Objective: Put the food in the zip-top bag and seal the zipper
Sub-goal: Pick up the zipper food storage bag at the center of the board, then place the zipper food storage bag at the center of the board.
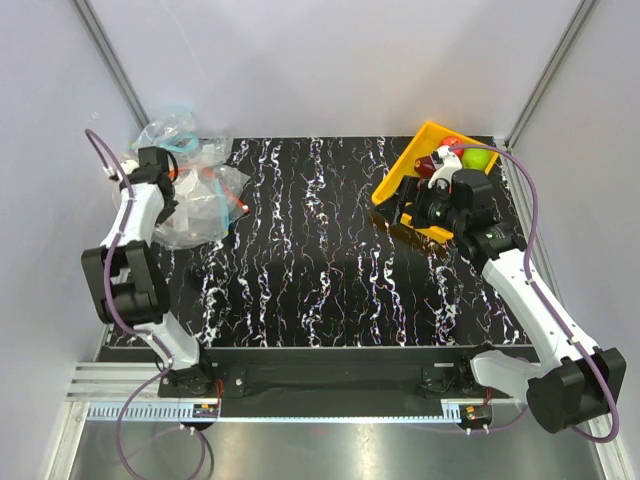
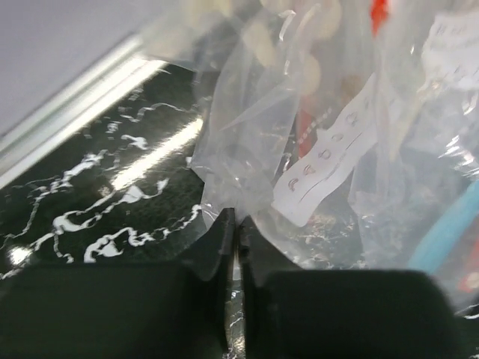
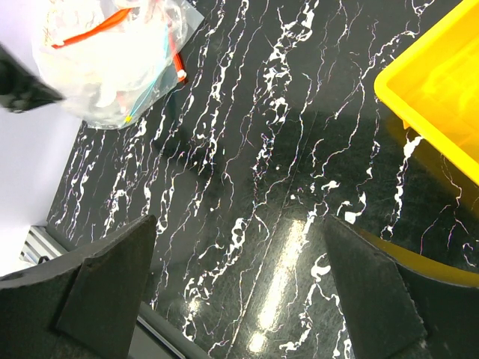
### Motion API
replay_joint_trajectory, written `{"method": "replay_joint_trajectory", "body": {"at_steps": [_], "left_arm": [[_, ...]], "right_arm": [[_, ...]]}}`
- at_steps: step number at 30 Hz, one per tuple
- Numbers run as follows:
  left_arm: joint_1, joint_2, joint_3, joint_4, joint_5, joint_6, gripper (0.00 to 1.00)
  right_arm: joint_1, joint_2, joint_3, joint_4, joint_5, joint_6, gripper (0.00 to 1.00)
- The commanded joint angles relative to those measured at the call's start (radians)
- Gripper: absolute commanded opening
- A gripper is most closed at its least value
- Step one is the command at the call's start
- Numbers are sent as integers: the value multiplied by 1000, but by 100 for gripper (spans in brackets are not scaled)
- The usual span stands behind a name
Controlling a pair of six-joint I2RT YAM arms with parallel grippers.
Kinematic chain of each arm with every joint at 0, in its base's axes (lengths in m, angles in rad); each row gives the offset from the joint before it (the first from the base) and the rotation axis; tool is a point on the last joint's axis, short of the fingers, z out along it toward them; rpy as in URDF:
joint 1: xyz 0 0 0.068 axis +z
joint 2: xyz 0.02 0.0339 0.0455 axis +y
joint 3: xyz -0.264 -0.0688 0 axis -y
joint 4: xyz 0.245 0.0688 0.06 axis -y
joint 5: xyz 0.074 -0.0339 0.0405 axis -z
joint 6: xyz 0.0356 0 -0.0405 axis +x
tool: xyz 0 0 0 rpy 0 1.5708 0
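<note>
The step in hand, as I judge it, is getting the bag out and its mouth open. That calls for a slow lift, so that one layer peels free of its neighbours without dragging the whole lot.

The table point(image 1: 320, 250) is glossy black stone-look with white veining, hard and slick. At 10 o'clock on it lies a heap of bags point(image 1: 200, 205), thin, crinkled and glinting. The zip-top bag point(image 1: 172, 132) sits at the heap's right edge.

At 2 o'clock is the yellow tray point(image 1: 405, 172), rigid plastic and tilted, with one end propped up.

The left hand point(image 2: 233, 224) has its fingers pressed together on a fold of clear film point(image 2: 239, 149). I cannot tell which bag that fold belongs to.

The right hand point(image 3: 239, 221) hovers by the tray, spread wide and holding nothing.

The food is in the tray: a green fruit point(image 1: 479, 158), a red fruit point(image 1: 452, 147) and a maroon fruit point(image 1: 424, 166), all round and smooth.

The zipper point(image 2: 449, 232) is a narrow teal strip to the right of the left hand. It is better gripped just below than on its ridge.
</note>
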Motion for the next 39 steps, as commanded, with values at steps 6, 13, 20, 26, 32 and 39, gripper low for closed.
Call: {"method": "replay_joint_trajectory", "body": {"at_steps": [6, 13, 20, 26, 32, 39], "left_arm": [[5, -421, -22, 58, -294, -65, 0], [-32, -585, 81, 64, 7, 42, 0], [-41, -761, -40, 195, 549, 81, 0], [-144, -837, -330, 489, 901, -120, 0], [-463, -730, -404, 580, 810, -96, 0], [-518, -515, -505, 758, 944, -131, 29]], "right_arm": [[-4, 30, 10, 29, -55, 17, 100], [-4, 131, 108, -32, -118, 7, 100], [-4, 131, 111, -20, -170, 30, 99], [-4, 111, 76, -19, -207, 66, 100], [-4, 82, 44, -34, -196, 93, 99], [-4, 51, 19, -95, -106, 94, 99]]}}
